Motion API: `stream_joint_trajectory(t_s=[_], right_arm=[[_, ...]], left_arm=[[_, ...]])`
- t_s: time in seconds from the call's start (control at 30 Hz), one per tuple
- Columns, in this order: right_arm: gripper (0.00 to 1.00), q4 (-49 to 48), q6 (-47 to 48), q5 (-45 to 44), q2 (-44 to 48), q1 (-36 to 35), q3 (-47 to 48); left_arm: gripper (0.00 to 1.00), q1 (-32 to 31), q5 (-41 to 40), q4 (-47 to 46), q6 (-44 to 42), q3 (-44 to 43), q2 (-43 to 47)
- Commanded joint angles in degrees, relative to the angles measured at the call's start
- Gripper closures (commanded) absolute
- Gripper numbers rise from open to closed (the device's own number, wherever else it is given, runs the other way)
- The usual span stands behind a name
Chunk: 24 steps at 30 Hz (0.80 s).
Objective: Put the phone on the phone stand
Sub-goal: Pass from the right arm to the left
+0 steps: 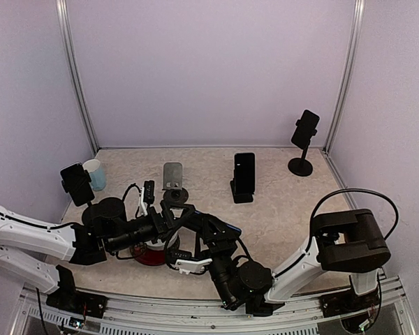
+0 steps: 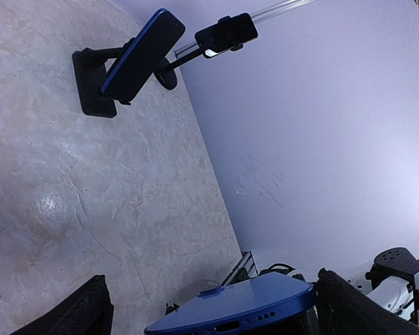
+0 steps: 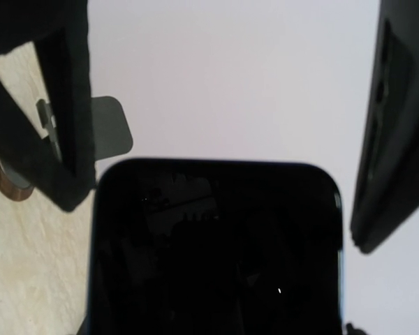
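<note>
Beige, marble-patterned tabletop (image 1: 279, 209), boxed in by plain lilac walls (image 1: 209, 70), with thin metal posts (image 1: 78, 84) in the two far corners.

Spread over it, seen from above:
- In the far right corner, a black phone (image 1: 305, 129) clamped high on a tall black pole stand (image 1: 301, 166).
- Near the middle, a second dark phone (image 1: 244, 173) propped on a low black stand (image 1: 241, 198).
- Just left of that, an empty grey phone stand (image 1: 173, 174) with a round dark base.
- At the left edge, another black phone on a holder (image 1: 77, 183), just beside a pale blue cup (image 1: 96, 174).
- Nearer the arms, a dark red round object (image 1: 148, 255), mostly hidden under them.

Both arms bent inward, meeting over the near middle of the table, short of the grey phone stand.

Shown mainly by the wrist cameras: a blue phone with a dark screen (image 3: 216, 251), lifted clear of the table with only its blue edge to be made out from above. Right gripper (image 3: 223, 118) clamped across it, with the screen filling the lower half of that view and the grey stand's plate visible beyond one finger (image 3: 80, 105).

Left gripper (image 2: 213, 303) spread wide, fingers on either side of the phone's blue bottom edge. Clear gap on one side; contact on the other too close to judge.

Also only from the left wrist: the blue edge of the phone on the low black stand, which looks plain black from above.
</note>
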<state>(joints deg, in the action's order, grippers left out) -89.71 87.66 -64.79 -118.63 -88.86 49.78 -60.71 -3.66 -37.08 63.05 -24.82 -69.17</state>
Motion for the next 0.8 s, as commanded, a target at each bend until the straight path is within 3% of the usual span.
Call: stream_joint_trajectory(t_s=[0.0,0.6,0.77], right_arm=[[0.4,-15.05,0.32,0.37,-0.51,-0.7,1.49],[0.4,-15.04,2.43,0.94,-2.14,-1.69,2.82],[0.4,-15.05,1.95,1.05,-1.89,-1.75,2.66]], left_arm=[[0.01,0.4,0.35,-0.98,0.9,-1.46,-0.8],[0.02,0.38,1.36,-2.29,1.23,-1.47,-2.7],[0.15,0.41,2.09,-5.15,1.47,-0.12,-3.06]])
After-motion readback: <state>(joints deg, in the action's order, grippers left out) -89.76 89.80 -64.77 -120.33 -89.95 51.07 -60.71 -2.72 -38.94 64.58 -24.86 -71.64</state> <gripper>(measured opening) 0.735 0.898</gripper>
